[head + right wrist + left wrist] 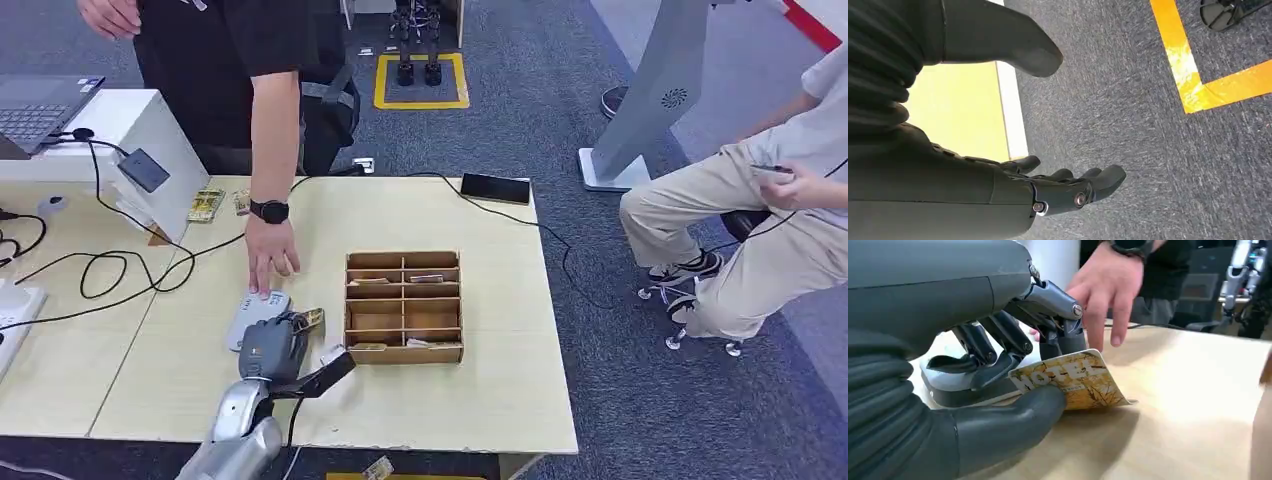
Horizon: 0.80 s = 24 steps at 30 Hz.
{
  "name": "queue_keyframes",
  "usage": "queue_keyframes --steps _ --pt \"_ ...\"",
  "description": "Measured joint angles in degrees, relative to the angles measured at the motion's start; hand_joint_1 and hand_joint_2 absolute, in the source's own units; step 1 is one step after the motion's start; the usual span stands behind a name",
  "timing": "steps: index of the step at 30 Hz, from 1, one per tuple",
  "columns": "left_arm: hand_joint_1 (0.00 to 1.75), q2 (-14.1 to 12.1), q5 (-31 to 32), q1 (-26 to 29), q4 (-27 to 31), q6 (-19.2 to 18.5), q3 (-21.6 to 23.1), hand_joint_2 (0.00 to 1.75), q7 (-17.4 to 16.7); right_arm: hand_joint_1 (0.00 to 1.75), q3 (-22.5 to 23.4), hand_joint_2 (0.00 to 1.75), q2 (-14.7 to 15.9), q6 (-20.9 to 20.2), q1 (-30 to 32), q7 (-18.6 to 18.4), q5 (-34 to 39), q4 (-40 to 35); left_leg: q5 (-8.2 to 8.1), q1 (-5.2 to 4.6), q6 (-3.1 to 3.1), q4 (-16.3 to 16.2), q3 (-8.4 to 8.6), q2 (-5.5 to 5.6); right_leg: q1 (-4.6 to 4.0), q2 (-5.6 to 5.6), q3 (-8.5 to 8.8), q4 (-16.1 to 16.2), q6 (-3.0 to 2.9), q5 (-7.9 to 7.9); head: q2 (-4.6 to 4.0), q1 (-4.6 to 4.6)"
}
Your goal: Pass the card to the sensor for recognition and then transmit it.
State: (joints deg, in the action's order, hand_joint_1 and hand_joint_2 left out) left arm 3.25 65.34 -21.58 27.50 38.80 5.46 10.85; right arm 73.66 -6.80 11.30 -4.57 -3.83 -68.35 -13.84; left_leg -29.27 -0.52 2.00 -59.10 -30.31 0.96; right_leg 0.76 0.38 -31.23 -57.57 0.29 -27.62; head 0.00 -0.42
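My left hand point(272, 345) point(1013, 385) pinches a yellow hotel card point(1075, 382) point(311, 319) between thumb and fingers, low over the table. Just left of the card lies the grey-and-white sensor pad point(253, 317) point(955, 382). A person's hand point(268, 255) point(1108, 287), with a black watch on the wrist, rests its fingertips on the far end of the sensor. My right hand point(1048, 187) hangs beside the table over grey carpet, fingers spread and holding nothing.
A wooden card rack point(404, 306) with several compartments stands just right of my left hand. Cables point(120, 275), a white box with a reader point(145, 168), a laptop point(35, 105) and a black phone point(495, 188) lie further back. A seated person point(760, 215) is at right.
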Motion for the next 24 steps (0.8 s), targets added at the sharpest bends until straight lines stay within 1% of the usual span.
queue_keyframes --steps 2,4,5,6,7,8,9,11,18,21,22,23,24 --pt "1.75 0.7 -7.7 0.0 0.7 0.1 -0.6 1.75 3.7 0.0 0.0 1.75 0.0 0.2 0.0 0.0 0.2 0.0 0.01 0.0 -0.01 0.0 0.0 0.0 -0.01 0.0 -0.02 0.0 -0.01 0.0 0.0 -0.02" --pt "1.75 1.8 -15.0 0.2 2.7 -0.9 -0.9 1.75 6.3 0.0 0.0 1.75 0.0 0.4 0.0 -0.1 0.2 0.0 0.03 0.0 -0.03 0.0 -0.03 0.0 -0.01 0.0 -0.06 0.0 -0.02 0.02 0.0 -0.02" --pt "1.75 2.5 -21.3 0.6 5.5 -3.1 -0.9 1.75 7.2 0.0 0.0 1.75 0.0 0.7 0.0 -0.2 0.3 0.0 0.05 0.0 -0.04 0.0 -0.05 0.04 -0.01 -0.01 -0.08 0.0 -0.02 0.02 0.0 -0.02" --pt "1.75 3.1 -25.9 0.9 7.8 -5.6 -0.9 1.75 7.3 0.0 0.0 1.75 0.0 0.8 0.0 -0.2 0.4 0.0 0.08 0.0 -0.01 0.0 -0.1 0.1 -0.01 -0.04 -0.11 0.0 -0.01 0.02 0.0 0.0" --pt "1.75 3.9 -30.0 1.4 10.8 -8.0 -0.8 1.75 6.3 0.0 0.0 1.75 -0.1 0.9 0.0 -0.3 0.4 0.0 0.09 0.0 0.0 0.0 -0.17 0.11 -0.01 -0.05 -0.15 0.0 -0.01 0.02 0.0 0.0" --pt "1.75 4.4 -31.9 1.8 13.1 -9.1 -0.5 1.75 5.3 0.0 0.0 1.75 -0.1 0.9 0.0 -0.3 0.4 0.0 0.1 0.01 0.0 0.0 -0.22 0.09 -0.01 -0.04 -0.16 0.0 -0.01 0.03 0.0 0.0" --pt "1.75 4.8 -33.0 2.1 15.0 -9.4 -0.2 1.75 4.6 0.0 0.0 1.75 -0.2 0.9 0.0 -0.3 0.5 0.0 0.1 0.01 0.0 0.0 -0.23 0.07 -0.01 -0.03 -0.19 0.0 -0.01 0.03 0.0 0.0" --pt "1.75 5.1 -34.3 3.2 17.8 -9.5 0.6 1.75 4.2 0.0 0.0 1.75 -0.2 0.9 0.1 -0.3 0.5 0.0 0.1 0.0 0.01 0.0 -0.35 -0.01 0.0 0.05 -0.38 0.0 -0.01 0.07 0.0 0.0" --pt "1.75 5.1 -34.7 3.3 18.2 -9.4 0.7 1.75 4.2 0.0 0.0 1.75 -0.2 0.9 0.1 -0.3 0.5 0.0 0.1 0.0 0.01 0.0 -0.39 -0.01 0.0 0.06 -0.41 0.0 0.0 0.08 0.0 0.0" --pt "1.75 5.2 -36.3 4.1 20.4 -9.0 1.8 1.75 4.6 0.0 0.0 1.75 -0.2 0.9 0.1 -0.3 0.6 0.0 0.08 0.0 0.03 0.0 -0.6 0.0 0.0 0.08 -0.63 0.0 0.0 0.07 0.0 0.0" --pt "1.75 5.4 -43.3 4.5 22.3 -11.4 2.2 1.75 7.5 0.0 0.0 1.75 -0.2 1.0 0.1 -0.4 0.6 0.0 0.06 0.0 0.05 -0.1 -0.83 0.0 0.0 0.1 -0.89 0.0 0.0 0.06 0.0 0.0" --pt "1.75 6.2 -55.7 4.6 27.0 -16.0 2.7 1.75 7.7 0.0 0.0 1.75 -0.4 1.8 0.1 -0.5 0.5 0.0 0.07 0.0 0.05 -0.1 -0.98 0.01 0.0 0.09 -1.05 0.0 0.0 0.07 0.0 0.0" --pt "1.75 6.4 -60.1 4.3 28.9 -16.5 3.3 1.75 6.5 0.0 0.0 1.75 -0.4 2.1 0.1 -0.5 0.3 0.0 0.07 0.0 0.05 -0.1 -1.0 0.0 0.0 0.1 -1.06 0.0 0.0 0.07 0.0 0.0"
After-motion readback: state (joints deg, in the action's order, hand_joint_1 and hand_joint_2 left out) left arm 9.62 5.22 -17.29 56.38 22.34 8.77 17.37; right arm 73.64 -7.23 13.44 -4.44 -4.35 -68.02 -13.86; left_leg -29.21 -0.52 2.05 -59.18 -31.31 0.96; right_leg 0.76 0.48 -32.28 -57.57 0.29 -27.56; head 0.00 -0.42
